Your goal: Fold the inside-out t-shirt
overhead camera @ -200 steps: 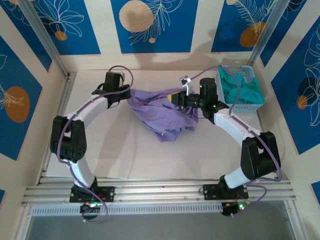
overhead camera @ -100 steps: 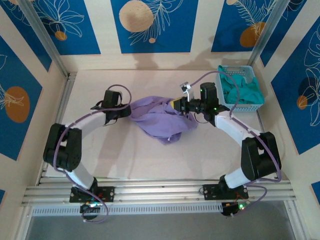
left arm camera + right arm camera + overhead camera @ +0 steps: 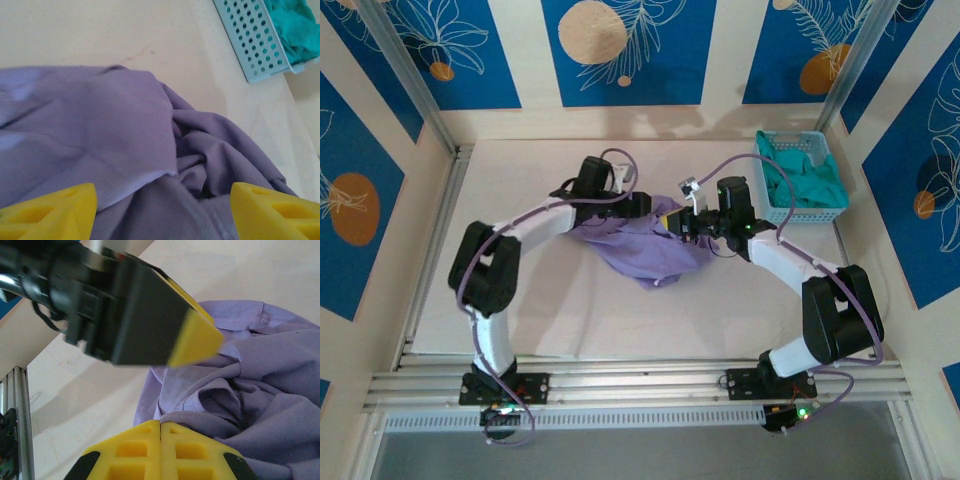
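**Top external:** the inside-out t-shirt (image 3: 645, 245), a soft lavender knit, lies in a crumpled heap mid-tabletop (image 3: 550, 300). The left pincer (image 3: 655, 208) and right pincer (image 3: 682, 225) sit close together at its far right edge, and a perforated blue plastic basket (image 3: 807, 213) of teal cloth (image 3: 805, 180) stands beyond. **Left wrist:** the left pincer's wedge-shaped yellow fingers (image 3: 55, 210) stand wide apart, released, over smooth panels and deep creases. **Right wrist:** the right pincer (image 3: 160, 432) is clenched, its recessed yellow tips pinching a fold of the t-shirt.

Left claw (image 3: 162, 210) cropped at bottom edge; t-shirt (image 3: 125, 125) partly hidden beneath it.
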Robot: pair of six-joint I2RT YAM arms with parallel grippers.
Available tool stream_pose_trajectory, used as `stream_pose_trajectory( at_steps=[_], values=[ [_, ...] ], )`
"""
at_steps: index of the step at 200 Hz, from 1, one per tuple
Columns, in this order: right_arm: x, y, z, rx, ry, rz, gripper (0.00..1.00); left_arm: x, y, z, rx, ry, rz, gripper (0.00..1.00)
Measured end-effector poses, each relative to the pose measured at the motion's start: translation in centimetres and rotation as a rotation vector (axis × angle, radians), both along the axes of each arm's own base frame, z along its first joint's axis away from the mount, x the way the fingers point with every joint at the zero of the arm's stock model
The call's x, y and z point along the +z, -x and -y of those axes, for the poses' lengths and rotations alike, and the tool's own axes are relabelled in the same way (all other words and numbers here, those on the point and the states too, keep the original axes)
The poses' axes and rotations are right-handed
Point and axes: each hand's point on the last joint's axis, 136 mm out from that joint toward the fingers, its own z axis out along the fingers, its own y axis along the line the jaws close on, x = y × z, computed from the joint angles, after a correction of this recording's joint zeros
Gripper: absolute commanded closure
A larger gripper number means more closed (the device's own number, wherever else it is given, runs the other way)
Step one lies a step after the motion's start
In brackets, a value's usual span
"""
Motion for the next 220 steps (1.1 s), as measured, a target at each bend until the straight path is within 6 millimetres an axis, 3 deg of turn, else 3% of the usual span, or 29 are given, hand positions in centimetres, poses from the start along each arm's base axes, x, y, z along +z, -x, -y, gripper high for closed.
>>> stream_pose_trajectory(
  at_steps=[11, 38, 60, 86, 116, 138, 148, 161, 178, 197, 220],
  values=[
    [0.2, 0.0, 0.0, -0.003, 0.000, 0.008, 1.00, -1.3, -0.1, 0.8, -0.023, -0.014, -0.028, 0.52],
    [1.6, 0.0, 0.3, -0.023, 0.000, 0.047, 1.00, -3.6, -1.0, 1.1, -0.019, -0.040, -0.084, 1.00],
    [4.0, 0.0, 0.8, -0.048, -0.012, 0.105, 1.00, -3.7, -2.4, 0.3, 0.015, -0.048, -0.090, 1.00],
    [9.9, -0.2, 1.6, -0.093, -0.059, 0.227, 1.00, -1.5, -5.1, -1.8, 0.097, -0.027, -0.041, 1.00],
    [17.7, 1.2, 3.3, -0.162, -0.141, 0.414, 1.00, 2.9, -7.7, -7.1, 0.265, 0.049, 0.039, 1.00],
    [20.3, 2.8, 4.4, -0.197, -0.190, 0.499, 1.00, 5.3, -8.6, -11.9, 0.397, 0.101, 0.094, 1.00],
    [19.8, 3.1, 4.5, -0.202, -0.196, 0.497, 1.00, 5.3, -8.9, -13.3, 0.435, 0.108, 0.101, 1.00],
    [17.7, 2.8, 4.4, -0.204, -0.193, 0.456, 1.00, 4.2, -9.0, -14.5, 0.472, 0.099, 0.098, 1.00],
    [13.4, 1.8, 4.1, -0.210, -0.165, 0.350, 1.00, 1.2, -7.9, -15.1, 0.487, 0.060, 0.051, 0.89],
    [8.4, 1.1, 3.9, -0.218, -0.129, 0.225, 1.00, -2.5, -6.1, -15.6, 0.489, 0.000, -0.008, 0.71],
    [4.6, 1.0, 3.8, -0.220, -0.100, 0.130, 1.00, -5.5, -4.3, -16.6, 0.511, -0.059, -0.054, 0.54]
  ],
)
